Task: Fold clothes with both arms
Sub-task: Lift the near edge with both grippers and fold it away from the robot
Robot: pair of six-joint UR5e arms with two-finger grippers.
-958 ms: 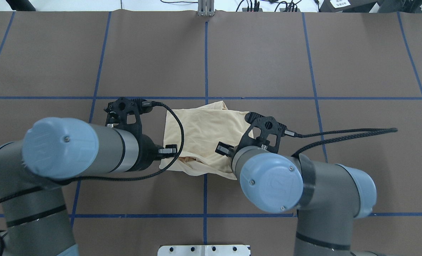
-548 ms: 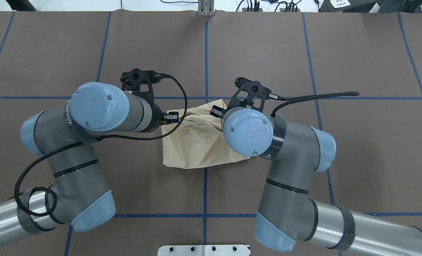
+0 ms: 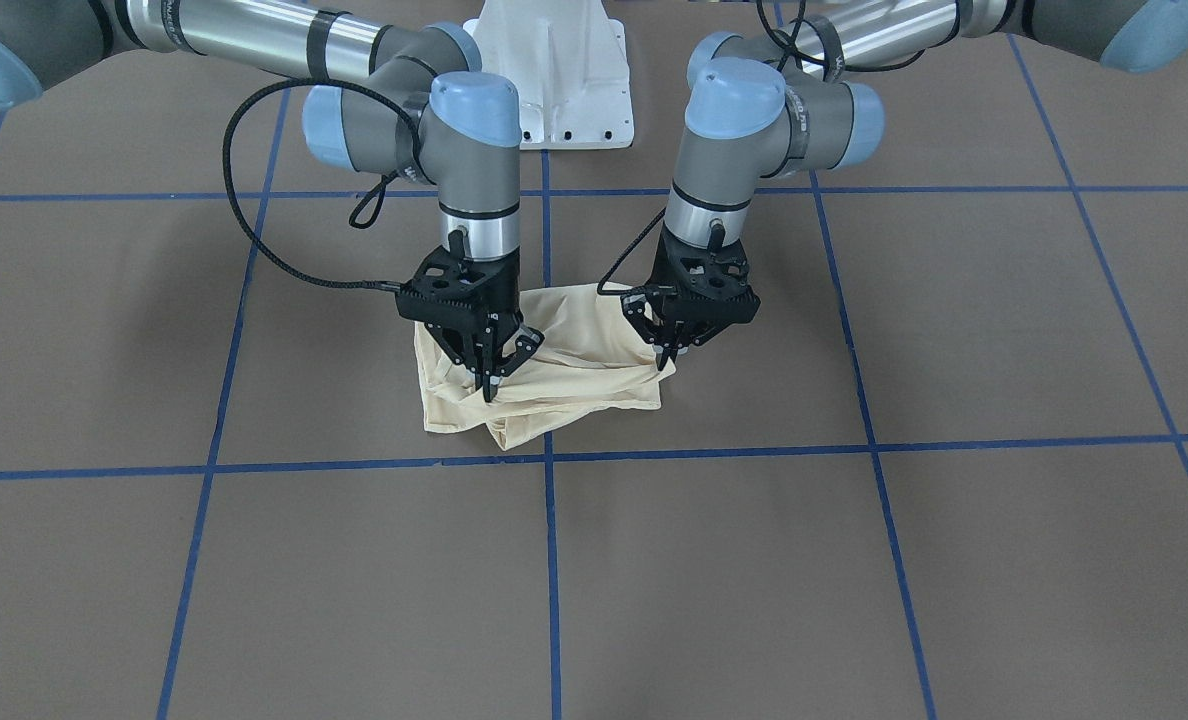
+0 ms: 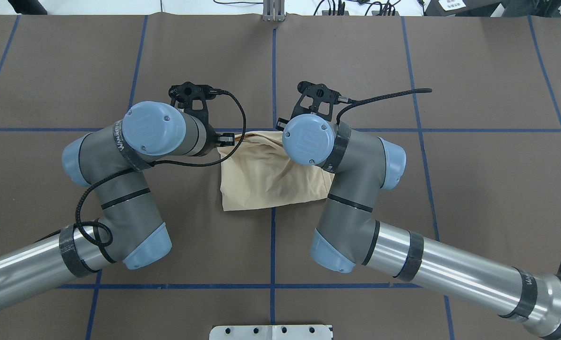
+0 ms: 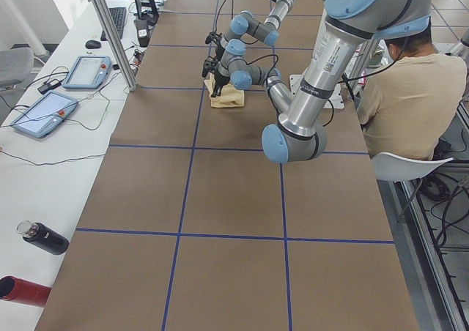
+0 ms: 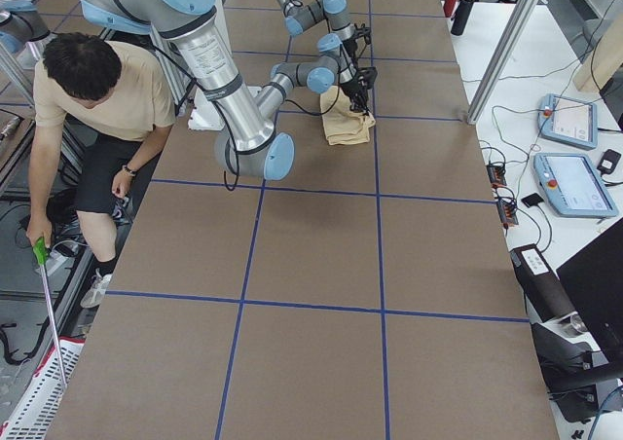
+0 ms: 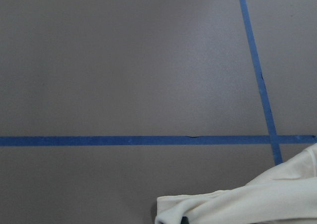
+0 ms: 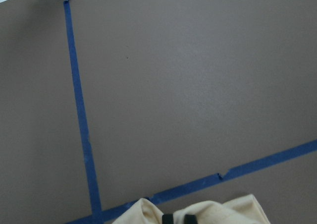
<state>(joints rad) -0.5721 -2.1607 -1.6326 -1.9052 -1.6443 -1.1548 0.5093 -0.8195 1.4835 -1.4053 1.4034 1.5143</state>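
Brown blue-taped table (image 3: 854, 560), cream T-shirt (image 3: 574, 375) bunched, operator (image 6: 97, 99) seated

Overhead, front, side views share shirt (image 4: 266, 177); wrists close.

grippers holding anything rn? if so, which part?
Both seem to pinch the T-shirt along its far edge: left gripper near the corner on the robot's left, right gripper a bunched fold toward the other end.

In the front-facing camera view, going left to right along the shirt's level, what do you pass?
Right gripper over the shirt's left part → bare middle of the folded T-shirt → left gripper at the shirt's right edge → bare brown table.
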